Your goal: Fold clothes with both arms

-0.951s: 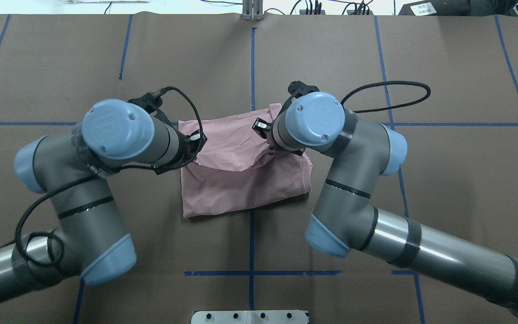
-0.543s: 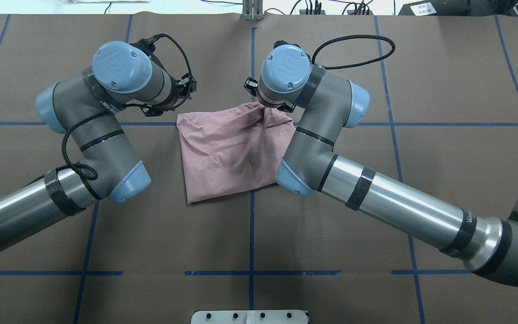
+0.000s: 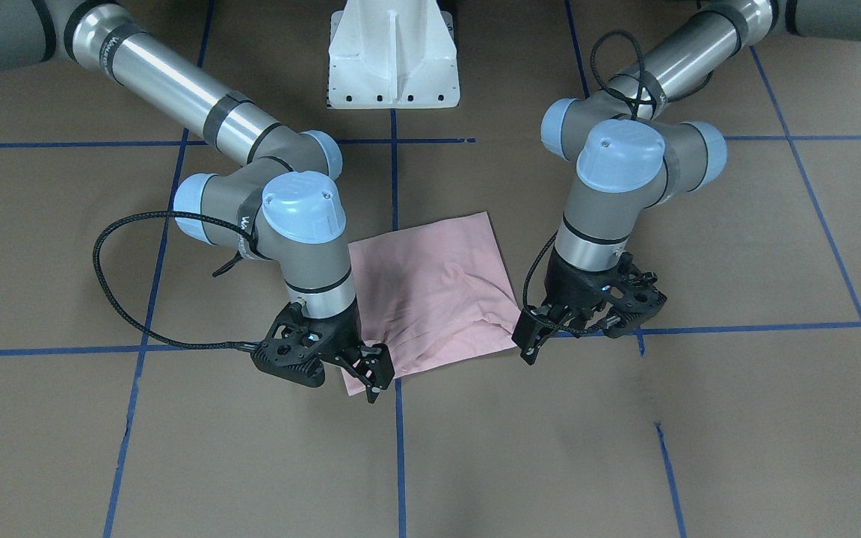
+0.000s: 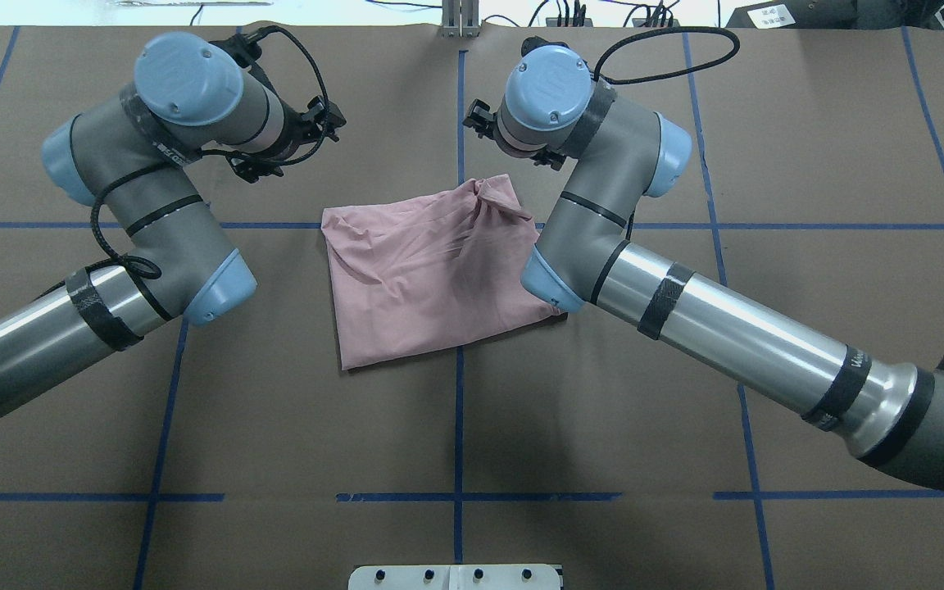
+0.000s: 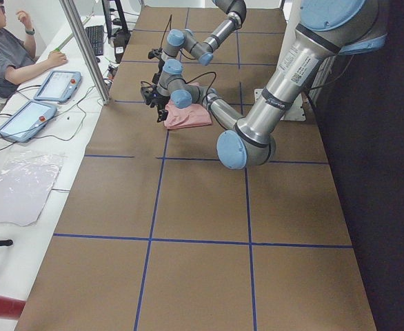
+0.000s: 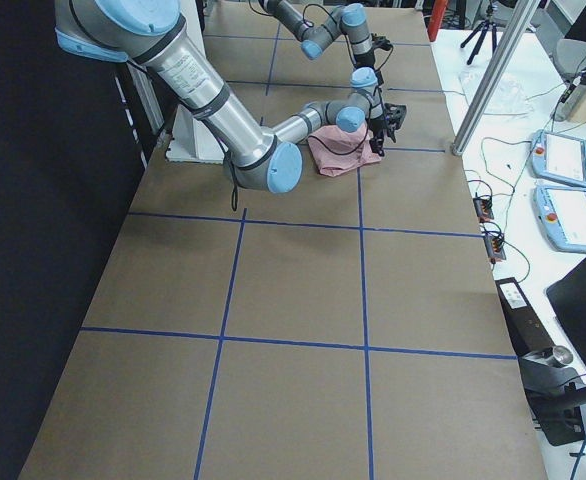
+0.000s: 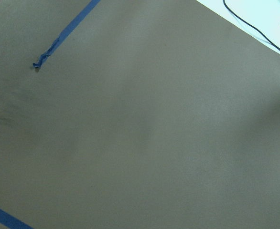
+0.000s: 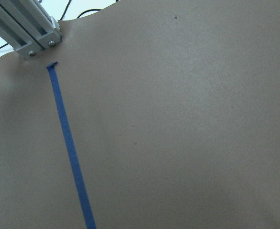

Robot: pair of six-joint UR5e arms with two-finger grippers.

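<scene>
The pale pink T-shirt (image 4: 423, 270) lies folded into a rough square in the middle of the table, plain side up, its print hidden. Its far right corner is bunched up. It also shows in the front view (image 3: 438, 299) and small in the side views (image 5: 187, 117) (image 6: 338, 155). My left gripper (image 4: 320, 123) (image 3: 539, 340) hangs open and empty just past the shirt's far left corner. My right gripper (image 4: 476, 123) (image 3: 372, 373) hangs open and empty just above and past the far right corner. Both wrist views show brown table with blue tape, and no shirt.
Blue tape lines (image 4: 459, 426) cross the brown table cover. The white base pedestal (image 3: 393, 52) stands at the near edge. An aluminium post (image 4: 460, 20) (image 8: 30, 33) stands at the far edge. An operator (image 5: 9, 55) and tablets (image 5: 54, 86) are beyond it.
Both grippers carried the shirt's edge from its middle to the far side, let it go and moved on beyond the shirt. The shirt now lies folded over.
</scene>
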